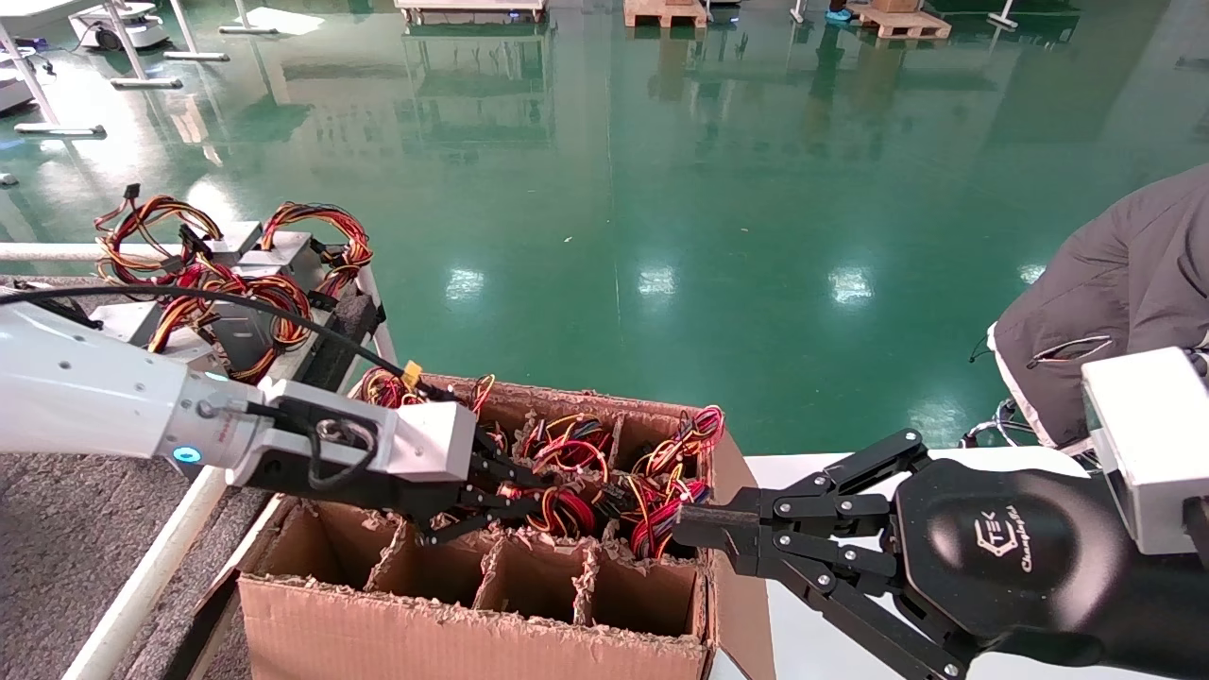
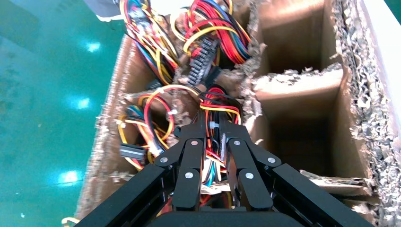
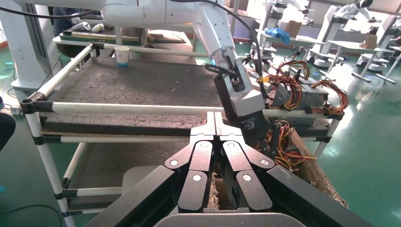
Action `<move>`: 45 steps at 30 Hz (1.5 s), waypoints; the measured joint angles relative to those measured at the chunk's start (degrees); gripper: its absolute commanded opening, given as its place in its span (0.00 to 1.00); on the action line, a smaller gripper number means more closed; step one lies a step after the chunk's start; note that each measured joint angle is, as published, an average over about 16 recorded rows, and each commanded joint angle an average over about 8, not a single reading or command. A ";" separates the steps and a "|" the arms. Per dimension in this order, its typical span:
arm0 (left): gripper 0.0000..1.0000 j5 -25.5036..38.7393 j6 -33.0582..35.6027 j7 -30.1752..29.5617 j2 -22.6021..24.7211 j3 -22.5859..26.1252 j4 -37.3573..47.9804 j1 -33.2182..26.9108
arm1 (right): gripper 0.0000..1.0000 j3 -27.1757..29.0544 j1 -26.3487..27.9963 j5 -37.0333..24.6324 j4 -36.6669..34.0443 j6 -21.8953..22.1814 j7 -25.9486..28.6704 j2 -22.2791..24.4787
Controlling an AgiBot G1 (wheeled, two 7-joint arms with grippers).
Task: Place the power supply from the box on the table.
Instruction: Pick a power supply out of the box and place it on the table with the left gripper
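i was a two-armed robot standing over the box (image 1: 472, 604), a brown carton with ragged dividers, at six o'clock in my head view. its nearest row of cells looked empty. in the row behind, at about the centre, my left gripper (image 1: 491, 501) had reached down among looped red, yellow and black wires (image 1: 567, 472). in the left wrist view its fingers (image 2: 194, 142) stood close together with a strand of the wire bundle (image 2: 215, 113) running between them; they seemed to pinch the wires, not metal.

the power supply i wanted sat low in that cell, and only its wires showed. its grey case was hidden beneath the bundle and the cardboard, so i could not tell which way it lay.

i judged it heavy and stiff, a sheet-metal body with smooth, slippery sides. the wires were soft and would stretch and swing under the load, and could snag on the torn dividers. the firmer hold would be across the case's edges, if my fingers could reach them.

my right gripper (image 1: 699, 529) hovered at four o'clock, at the box's right wall, its fingers pressed together on nothing.

farther off, at ten o'clock, the table (image 1: 66, 548) with its dark carpet top and white rail (image 1: 151, 576) carried other power supplies (image 1: 236, 283) with their wire loops. at three o'clock, a person in grey (image 1: 1115, 283) was cut off by the edge.
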 measured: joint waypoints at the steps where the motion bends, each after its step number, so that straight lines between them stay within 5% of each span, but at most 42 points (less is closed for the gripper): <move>1: 0.00 -0.17 0.04 0.02 -0.15 -0.13 -0.07 -0.13 | 0.04 0.00 0.00 0.00 0.00 0.00 0.00 0.00; 9: 0.00 -1.66 0.17 0.40 -1.39 -1.75 -0.72 -1.29 | 1.00 0.00 0.00 0.00 0.00 0.00 0.00 0.00; 45: 0.00 -12.54 0.40 0.92 -6.77 -16.57 -5.01 -10.06 | 1.00 0.00 0.00 0.00 0.00 0.00 0.00 0.00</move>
